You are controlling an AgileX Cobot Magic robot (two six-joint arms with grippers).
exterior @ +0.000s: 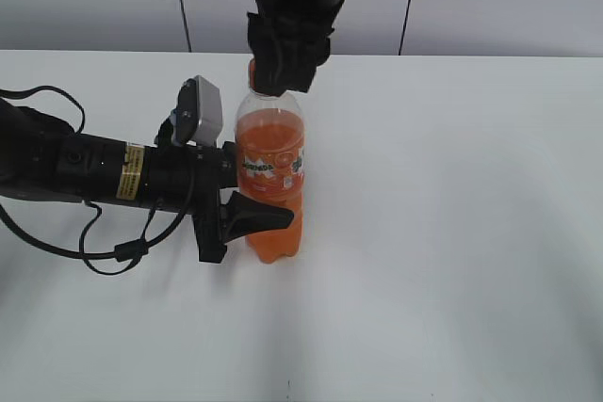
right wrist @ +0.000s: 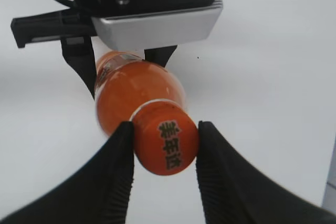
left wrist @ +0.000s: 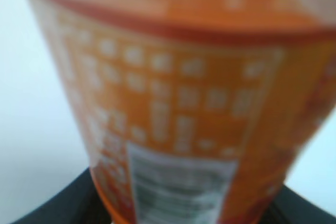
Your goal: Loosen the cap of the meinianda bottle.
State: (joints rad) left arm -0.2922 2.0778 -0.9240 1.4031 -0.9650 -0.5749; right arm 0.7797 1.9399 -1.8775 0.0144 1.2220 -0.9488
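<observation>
Pinching the cap (right wrist: 166, 144) from above, the right gripper (right wrist: 165, 145) has both fingers pressed on its sides, while the left gripper (exterior: 247, 217) clamps the upright bottle (exterior: 272, 176) on the table (exterior: 452, 233); next probably comes a firm twist without tipping it.

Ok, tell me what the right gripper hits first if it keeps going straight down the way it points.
The right gripper points down over the cap, its fingers against the cap's sides. Pushed straight on, its fingers would probably slide down the cap and meet the shoulder of the meinianda bottle first, though depth is hard to judge.
</observation>
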